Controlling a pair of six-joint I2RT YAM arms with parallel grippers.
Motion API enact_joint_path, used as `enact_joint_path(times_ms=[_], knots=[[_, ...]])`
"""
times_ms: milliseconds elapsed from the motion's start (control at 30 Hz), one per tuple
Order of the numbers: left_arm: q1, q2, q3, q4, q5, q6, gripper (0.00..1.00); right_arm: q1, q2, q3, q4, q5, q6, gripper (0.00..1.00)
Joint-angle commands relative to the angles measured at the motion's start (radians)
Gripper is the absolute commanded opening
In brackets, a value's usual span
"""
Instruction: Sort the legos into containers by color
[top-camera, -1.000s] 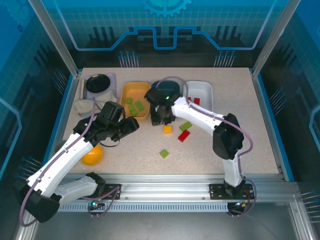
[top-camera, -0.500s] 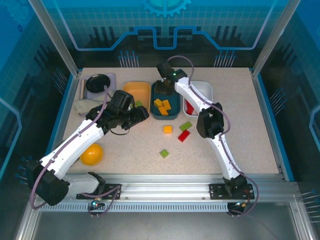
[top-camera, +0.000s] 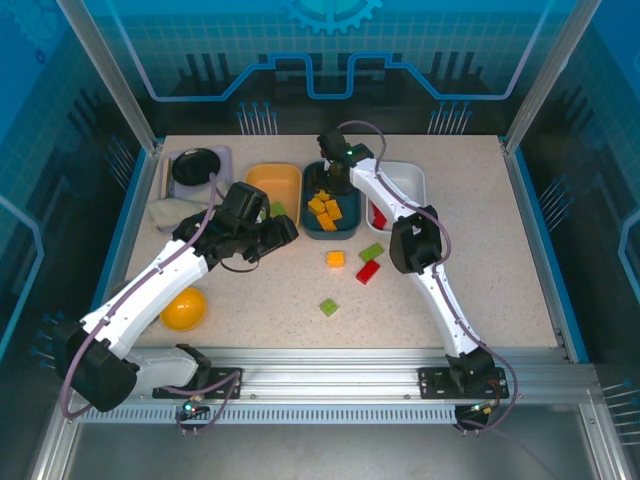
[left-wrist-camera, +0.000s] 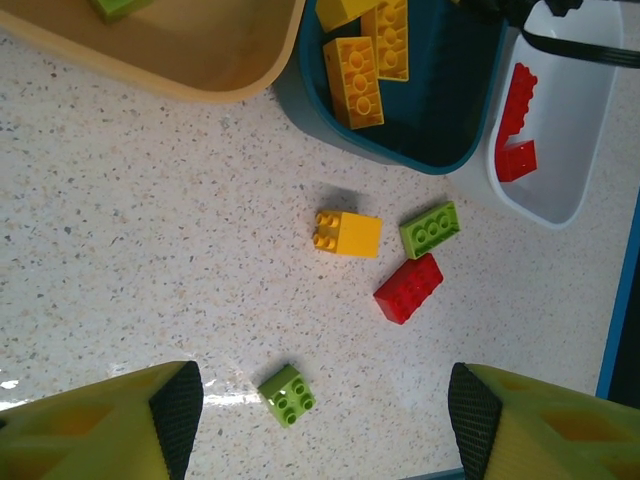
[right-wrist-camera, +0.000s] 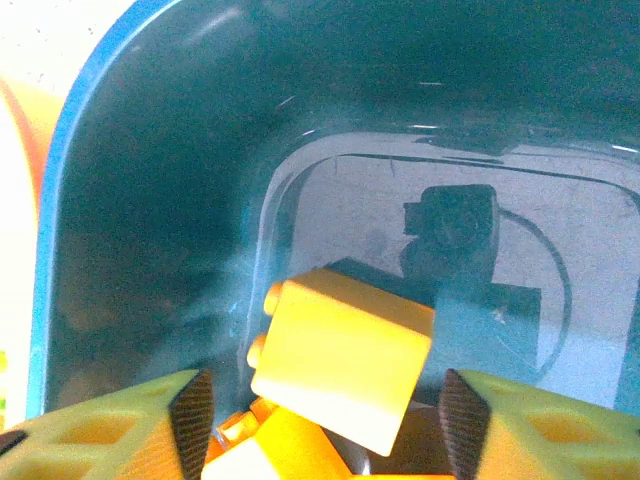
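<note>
While the right gripper (top-camera: 337, 182) hangs over the far end of the teal tray (top-camera: 347, 230), its fingers stand apart (released). A yellow brick (right-wrist-camera: 340, 360) lies tilted between them inside that tray. The left gripper (left-wrist-camera: 318, 400) is spread wide with nothing in it, above the table (top-camera: 480, 280) just near of the yellow tray (top-camera: 275, 178). Red bricks (left-wrist-camera: 515, 130) lie in the white tray (top-camera: 405, 180). Loose on the table, near of the trays, are a second yellow brick (left-wrist-camera: 347, 233), a red brick (left-wrist-camera: 408, 288) and two green bricks (left-wrist-camera: 430, 229).
</note>
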Motion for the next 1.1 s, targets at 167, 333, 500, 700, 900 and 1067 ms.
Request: enact_joint_path(times_ms=[167, 333, 500, 700, 900, 1067], knots=[[-0.017, 0.013, -0.014, -0.012, 0.059, 0.046, 0.69, 0.02, -0.359, -0.219, 0.031, 0.037, -0.03, 0.65], [-0.072, 0.075, -0.016, -0.003, 0.106, 0.133, 0.68, 0.03, -0.678, -0.615, 0.151, 0.062, -0.028, 0.64], [-0.197, 0.192, -0.017, -0.005, 0.098, 0.246, 0.68, 0.044, -1.05, -1.147, 0.346, -0.009, -0.035, 0.65], [-0.33, 0.37, 0.016, -0.019, 0.039, 0.297, 0.69, 0.072, -1.432, -1.614, 0.379, -0.128, -0.023, 0.78], [-0.424, 0.532, 0.093, -0.048, 0.004, 0.348, 0.7, 0.08, -1.73, -1.791, 0.278, -0.127, 0.02, 0.86], [-0.446, 0.608, 0.127, -0.074, -0.067, 0.361, 0.7, 0.078, -1.836, -1.831, 0.234, -0.123, 0.055, 0.87]])
